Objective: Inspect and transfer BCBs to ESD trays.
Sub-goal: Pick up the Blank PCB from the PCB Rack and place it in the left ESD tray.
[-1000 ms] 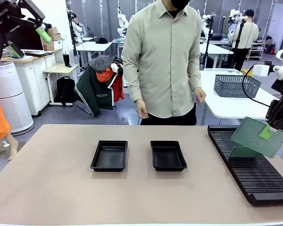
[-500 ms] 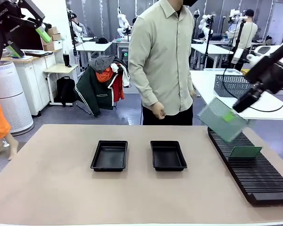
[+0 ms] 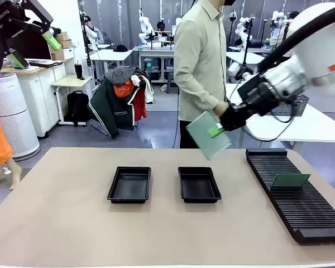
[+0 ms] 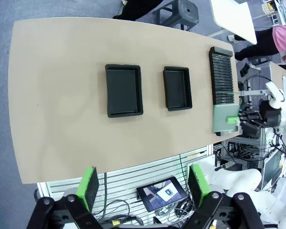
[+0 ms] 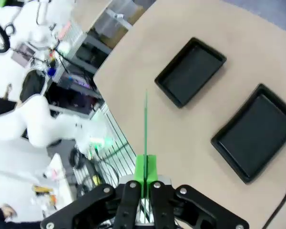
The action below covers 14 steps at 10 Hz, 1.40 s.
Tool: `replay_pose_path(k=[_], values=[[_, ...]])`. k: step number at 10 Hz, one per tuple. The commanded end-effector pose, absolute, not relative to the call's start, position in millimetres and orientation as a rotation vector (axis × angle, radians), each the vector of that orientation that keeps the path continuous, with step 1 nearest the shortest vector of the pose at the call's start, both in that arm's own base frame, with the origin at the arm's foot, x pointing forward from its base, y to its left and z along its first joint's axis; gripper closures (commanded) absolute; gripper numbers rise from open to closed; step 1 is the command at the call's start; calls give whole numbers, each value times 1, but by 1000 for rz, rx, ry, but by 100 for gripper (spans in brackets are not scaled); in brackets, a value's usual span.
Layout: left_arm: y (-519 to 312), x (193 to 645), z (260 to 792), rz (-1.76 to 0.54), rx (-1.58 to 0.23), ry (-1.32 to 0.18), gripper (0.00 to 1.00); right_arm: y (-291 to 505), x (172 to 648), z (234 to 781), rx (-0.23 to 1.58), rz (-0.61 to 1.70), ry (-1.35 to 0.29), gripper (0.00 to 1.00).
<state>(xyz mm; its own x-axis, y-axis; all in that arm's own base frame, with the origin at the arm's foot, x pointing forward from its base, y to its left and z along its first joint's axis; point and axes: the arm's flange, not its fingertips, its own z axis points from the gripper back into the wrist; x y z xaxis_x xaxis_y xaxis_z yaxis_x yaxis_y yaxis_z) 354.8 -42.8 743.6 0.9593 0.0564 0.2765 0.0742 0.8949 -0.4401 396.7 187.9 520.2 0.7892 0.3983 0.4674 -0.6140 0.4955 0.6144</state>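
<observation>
My R tool (image 3: 216, 132) clenched on thin flat green circuit board (image 3: 207, 137) near its edge; may slip w/ any fast swing. L tool (image 4: 144, 186) released.

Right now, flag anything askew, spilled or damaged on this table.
Nothing stands out. Both ESD trays lie flat and square, one BCB leans in the rack, and the right gripper holds a second BCB tilted in midair.
</observation>
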Motion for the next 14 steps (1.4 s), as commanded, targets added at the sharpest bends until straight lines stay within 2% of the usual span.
replay_pose_path(k=[1, 6, 10, 14], values=[[-41, 354, 742, -12, -473, -287, 0, 234, 420, 505, 928, 482, -318, 97], [-41, 354, 742, -12, -473, -287, 0, 351, 462, 416, 1056, 144, -209, 97], [-41, 354, 742, -12, -473, -287, 0, 389, 477, 362, 1066, 19, -170, 97], [-41, 354, 742, -12, -473, -287, 0, 414, 490, 331, 1002, 11, -109, 97]])
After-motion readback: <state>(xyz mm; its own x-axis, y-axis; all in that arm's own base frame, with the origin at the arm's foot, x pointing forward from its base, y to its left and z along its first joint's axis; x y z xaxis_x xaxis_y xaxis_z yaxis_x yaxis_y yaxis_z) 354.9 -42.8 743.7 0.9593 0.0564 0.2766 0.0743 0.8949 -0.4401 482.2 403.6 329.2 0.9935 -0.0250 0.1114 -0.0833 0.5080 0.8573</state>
